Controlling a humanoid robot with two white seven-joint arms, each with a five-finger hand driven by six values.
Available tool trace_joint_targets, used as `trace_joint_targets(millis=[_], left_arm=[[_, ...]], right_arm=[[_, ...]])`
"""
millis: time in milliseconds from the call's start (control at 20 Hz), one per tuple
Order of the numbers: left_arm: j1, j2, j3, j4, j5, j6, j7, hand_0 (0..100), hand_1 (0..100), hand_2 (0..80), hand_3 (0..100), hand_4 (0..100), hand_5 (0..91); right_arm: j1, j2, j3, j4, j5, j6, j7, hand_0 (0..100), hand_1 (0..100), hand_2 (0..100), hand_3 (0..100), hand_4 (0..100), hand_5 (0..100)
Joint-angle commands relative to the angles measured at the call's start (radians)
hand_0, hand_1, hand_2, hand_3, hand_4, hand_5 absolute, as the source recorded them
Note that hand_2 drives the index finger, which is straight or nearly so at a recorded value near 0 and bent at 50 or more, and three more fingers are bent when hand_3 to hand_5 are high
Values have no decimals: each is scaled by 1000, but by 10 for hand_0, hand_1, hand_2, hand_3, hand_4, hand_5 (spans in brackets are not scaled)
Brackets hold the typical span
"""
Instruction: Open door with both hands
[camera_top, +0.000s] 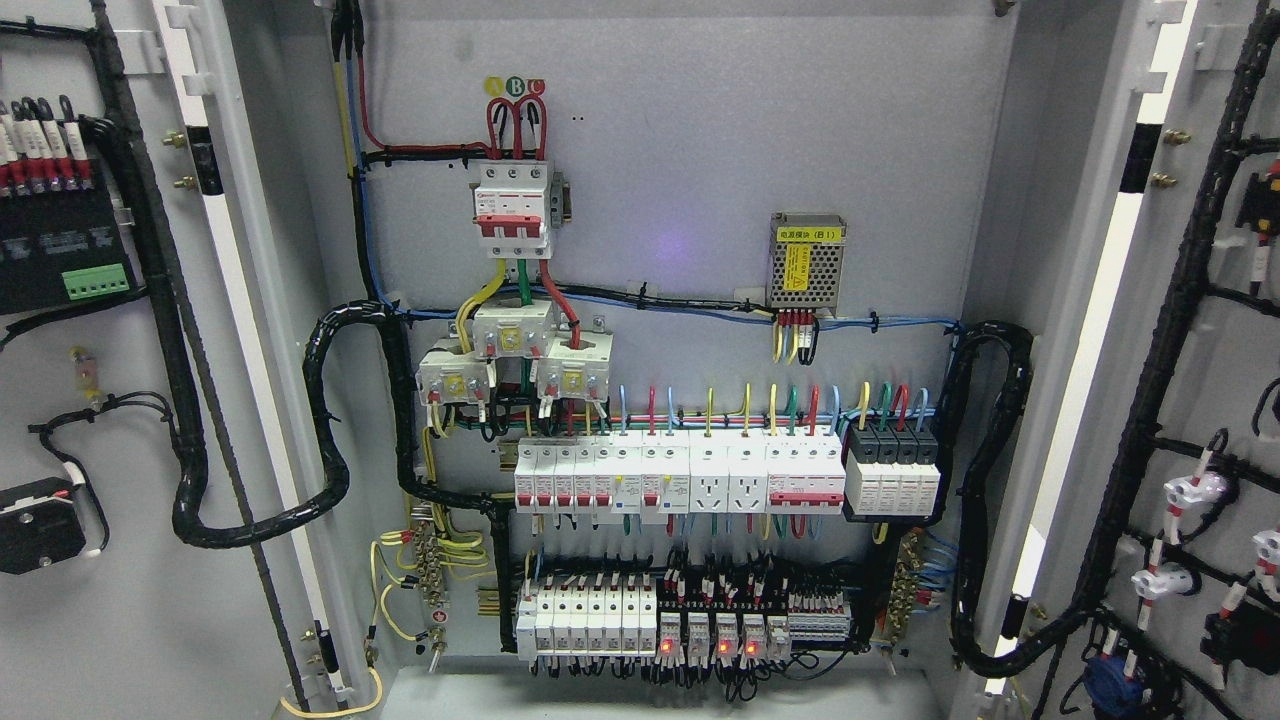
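grey steel cabinet's left door (150, 600) and right door (1200, 350) both look swung wide, breakers (610, 478) fully exposed. neither robot hand is in frame, so can't tell their state. opening step looks done imo, next is probably just backing off.

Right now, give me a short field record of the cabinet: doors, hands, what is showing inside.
left door: swung open, inner face with wiring in view
right door: swung open, inner face with black cable loom in view
hands: neither in view
interior top: red-handled main breaker
interior right: small power supply module with yellow label
interior middle: row of white breakers
interior bottom: relay row with red lights lit
task state: both doors appear open
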Motion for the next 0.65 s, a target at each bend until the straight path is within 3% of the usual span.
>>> trace_joint_targets(millis=[0,100,351,601], left_arm=[[1,-24,-1,255,9,46,2,0,0,0,0,0,0],[1,-24,-1,254,9,47,3,0,0,0,0,0,0],[7,-26,1,250,15,44,3,0,0,0,0,0,0],[7,-33,1,250,17,40,2,0,0,0,0,0,0]], right_arm=[[-48,71,7,300,32,90,-151,0,0,0,0,0,0],[-56,88,4,298,32,125,-183,0,0,0,0,0,0],[-82,98,2,298,28,190,-186,0,0,0,0,0,0],[-82,111,2,298,28,192,-186,0,0,0,0,0,0]])
